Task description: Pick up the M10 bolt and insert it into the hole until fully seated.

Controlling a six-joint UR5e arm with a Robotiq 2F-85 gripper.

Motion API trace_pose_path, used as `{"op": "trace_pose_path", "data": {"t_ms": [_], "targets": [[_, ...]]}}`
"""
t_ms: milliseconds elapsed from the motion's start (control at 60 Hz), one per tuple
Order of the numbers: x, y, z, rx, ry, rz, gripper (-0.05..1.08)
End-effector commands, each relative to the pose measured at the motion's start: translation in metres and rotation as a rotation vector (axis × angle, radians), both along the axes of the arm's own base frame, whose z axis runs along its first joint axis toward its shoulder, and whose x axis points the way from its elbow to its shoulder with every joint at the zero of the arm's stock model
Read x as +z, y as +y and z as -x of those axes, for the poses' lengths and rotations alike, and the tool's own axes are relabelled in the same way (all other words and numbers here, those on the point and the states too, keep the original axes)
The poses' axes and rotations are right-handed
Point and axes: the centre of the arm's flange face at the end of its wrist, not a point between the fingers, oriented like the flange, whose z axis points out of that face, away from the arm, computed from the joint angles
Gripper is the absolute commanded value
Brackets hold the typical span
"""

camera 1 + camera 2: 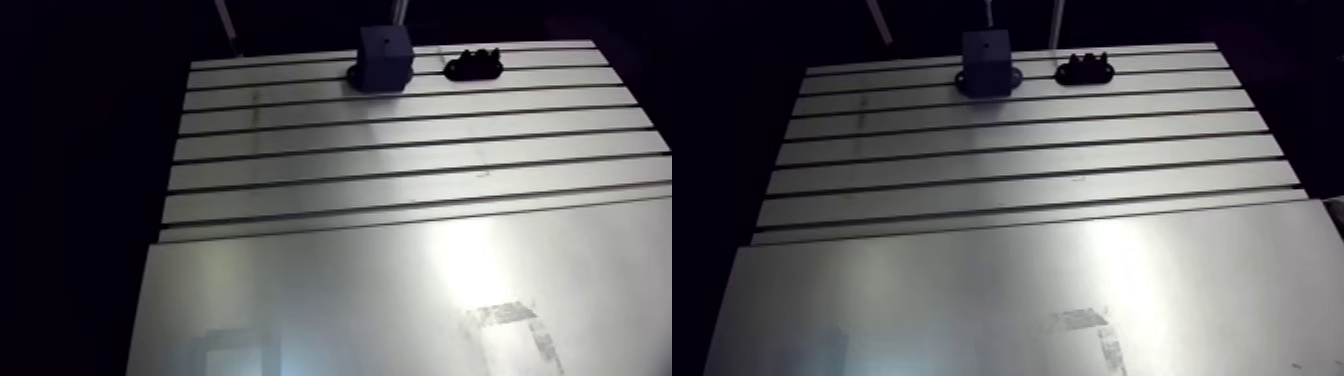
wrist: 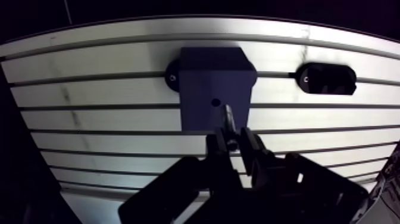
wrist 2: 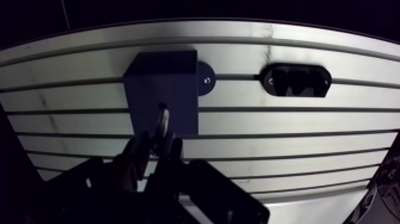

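In the arm view, a dark block (image 1: 385, 58) stands by the far edge of the slotted bench (image 1: 400, 200). A black holder (image 1: 474, 64) lies just beside it on the same far strip, not touching it. The near part of the bench is a smooth plate.

In the wrist view, the end effector (image 2: 237, 140) is narrowed onto the M10 bolt (image 2: 227, 117). The bolt's shank sticks out ahead of the fingers (image 2: 221, 143) over the block's top face. Its tip sits close to the small hole (image 2: 215, 102); whether it has entered cannot be told. The holder lies off to one side of the block, well apart from the bolt.
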Motion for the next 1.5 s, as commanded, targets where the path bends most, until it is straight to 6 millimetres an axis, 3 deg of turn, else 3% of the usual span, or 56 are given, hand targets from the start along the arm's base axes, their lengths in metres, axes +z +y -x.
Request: {"op": "trace_pose_path", "data": {"t_ms": [17,1500], "targets": [[-0.005,-0.005,0.001,0.007,-0.007,0.001,1.08],[-0.019,-0.009,0.0,0.014,-0.036,0.001,1.08]]}}
